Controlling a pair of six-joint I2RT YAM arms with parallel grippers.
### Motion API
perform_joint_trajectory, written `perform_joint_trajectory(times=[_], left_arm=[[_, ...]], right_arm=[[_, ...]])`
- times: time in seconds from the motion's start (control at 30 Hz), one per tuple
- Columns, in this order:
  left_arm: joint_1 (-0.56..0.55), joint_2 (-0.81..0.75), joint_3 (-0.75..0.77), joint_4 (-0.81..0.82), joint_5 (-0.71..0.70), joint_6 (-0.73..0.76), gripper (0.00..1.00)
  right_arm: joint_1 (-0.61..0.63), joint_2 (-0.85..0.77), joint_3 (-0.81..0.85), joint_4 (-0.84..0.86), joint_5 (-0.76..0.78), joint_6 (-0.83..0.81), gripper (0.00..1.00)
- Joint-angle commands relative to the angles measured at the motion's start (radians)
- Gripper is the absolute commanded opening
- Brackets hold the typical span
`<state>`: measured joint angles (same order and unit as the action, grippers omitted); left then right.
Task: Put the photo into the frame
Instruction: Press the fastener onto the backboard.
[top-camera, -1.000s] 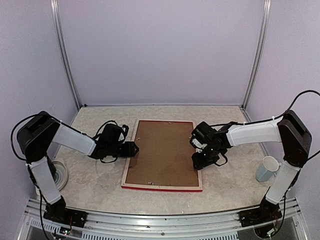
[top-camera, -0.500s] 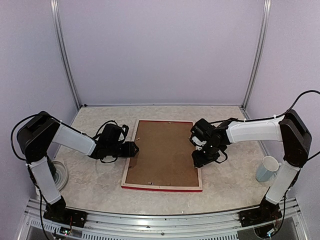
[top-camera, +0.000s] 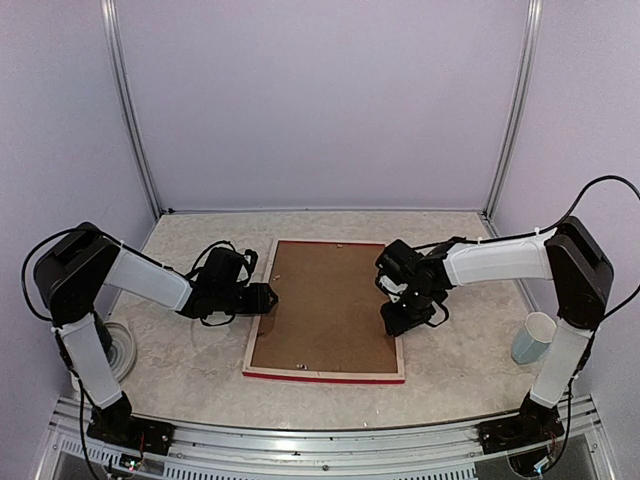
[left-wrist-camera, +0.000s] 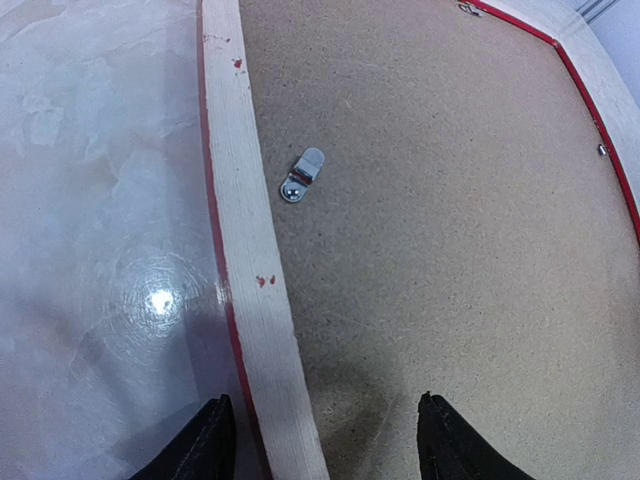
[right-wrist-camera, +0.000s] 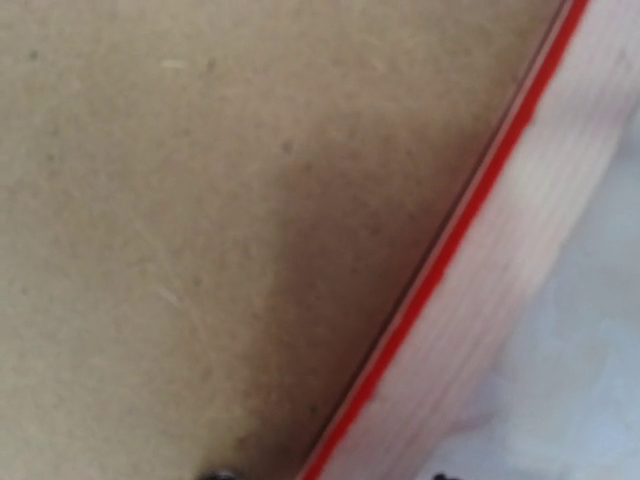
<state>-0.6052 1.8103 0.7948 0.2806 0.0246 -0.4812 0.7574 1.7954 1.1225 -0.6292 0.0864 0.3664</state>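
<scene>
**A:** How do the two arms stand?

**B:** Both are stretched low over the table, with the elbows outward, and each reaches toward the middle from its own side. The left gripper is at the left long edge of the frame, about halfway along. The right gripper points steeply down at the right long edge.

**A:** And the jaws?

**B:** The left ones are spread. In the left wrist view one of the fingers is over the table and the other is over the backing board, with the pale wood rail between them. They pinch nothing. Of the right ones only two dark tips show, at the bottom border of the right wrist view. They are apart, one on each side of the rail, so they are spread too.

**A:** How many things do you count?

**B:** There is one frame, lying face down in the middle of the table, and one brown board in it. One cup is near the right arm. One round white object is partly covered by the left arm. One metal clip is clear on the board, and at least three more metal bits are too small to name.

**A:** Where is the photo?

**B:** No view shows it. The board covers the whole opening, so I cannot tell if it lies under. The right wrist view is also very close and blurred
</scene>
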Motion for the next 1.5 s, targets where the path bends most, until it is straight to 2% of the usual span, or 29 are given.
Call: perform_joint_trajectory(times=[0.0, 0.43, 0.83, 1.0, 1.1, 1.33, 1.47], left_arm=[[0.002, 0.028, 0.006, -0.058, 0.039, 0.000, 0.61], [0.003, 0.032, 0.006, -0.061, 0.033, 0.000, 0.61], [0.003, 0.034, 0.007, -0.062, 0.034, 0.000, 0.61], [0.003, 0.042, 0.012, -0.068, 0.032, 0.002, 0.61], [0.003, 0.043, 0.012, -0.068, 0.034, 0.004, 0.60], [0.004, 0.048, 0.016, -0.069, 0.041, 0.009, 0.41], [0.004, 0.052, 0.020, -0.070, 0.042, 0.010, 0.32]], right_arm=[[0.007, 0.055, -0.016, -0.014, 0.012, -0.014, 0.46], [0.013, 0.063, -0.029, -0.051, 0.039, -0.036, 0.23], [0.018, 0.076, 0.000, -0.021, 0.013, -0.019, 0.10], [0.041, 0.103, 0.021, -0.029, 0.027, -0.022, 0.11], [0.052, 0.105, 0.033, -0.036, 0.052, -0.029, 0.16], [0.054, 0.110, 0.059, -0.066, 0.112, -0.040, 0.32], [0.054, 0.113, 0.082, -0.082, 0.125, -0.058, 0.37]])
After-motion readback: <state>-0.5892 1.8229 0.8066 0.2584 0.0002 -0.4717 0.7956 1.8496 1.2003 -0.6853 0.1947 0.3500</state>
